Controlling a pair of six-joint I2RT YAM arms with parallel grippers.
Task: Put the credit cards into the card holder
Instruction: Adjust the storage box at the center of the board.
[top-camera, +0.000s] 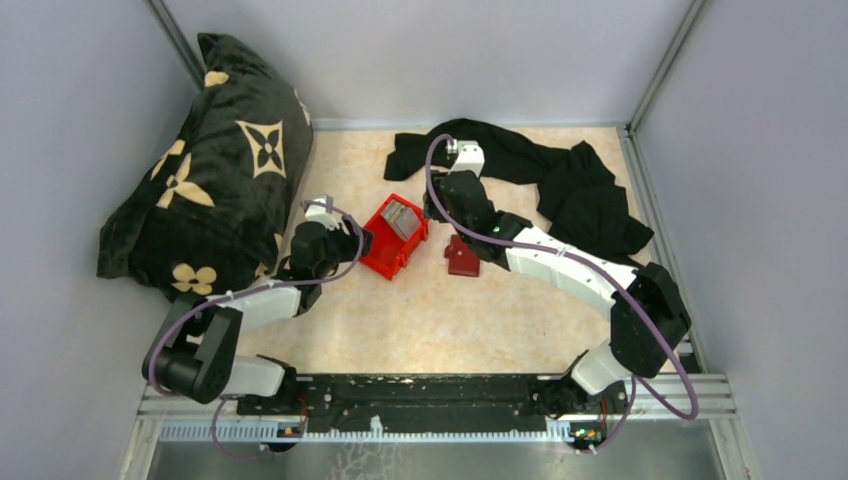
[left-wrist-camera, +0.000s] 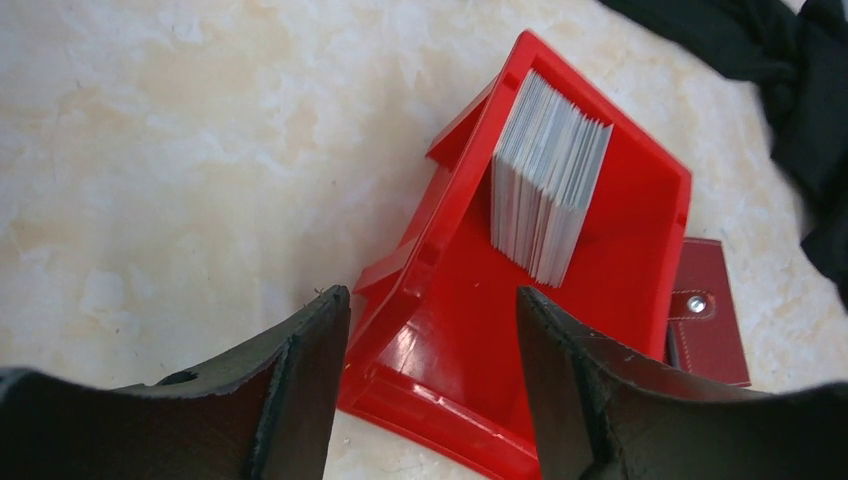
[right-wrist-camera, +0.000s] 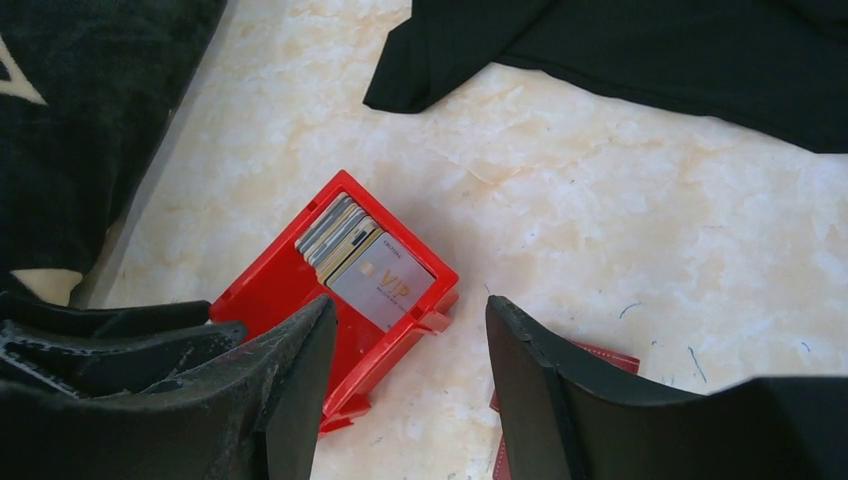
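The credit cards (left-wrist-camera: 545, 185) stand as a pale stack on edge inside a bright red plastic bin (left-wrist-camera: 600, 290); from the right wrist the front card (right-wrist-camera: 380, 283) reads "VIP". The card holder (top-camera: 462, 257), dark red with a metal snap, lies shut on the table just right of the bin (top-camera: 385, 250). My left gripper (left-wrist-camera: 430, 300) is open, with one finger outside the bin's near wall and the other over its floor. My right gripper (right-wrist-camera: 410, 305) hangs open above the table between bin and card holder (right-wrist-camera: 610, 355), whose corner peeks past the right finger. Neither gripper holds anything.
A big black cushion with tan flower prints (top-camera: 210, 180) fills the back left. Crumpled black cloth (top-camera: 560, 175) lies along the back right. Grey walls close in the marbled tabletop (top-camera: 450, 320) on three sides.
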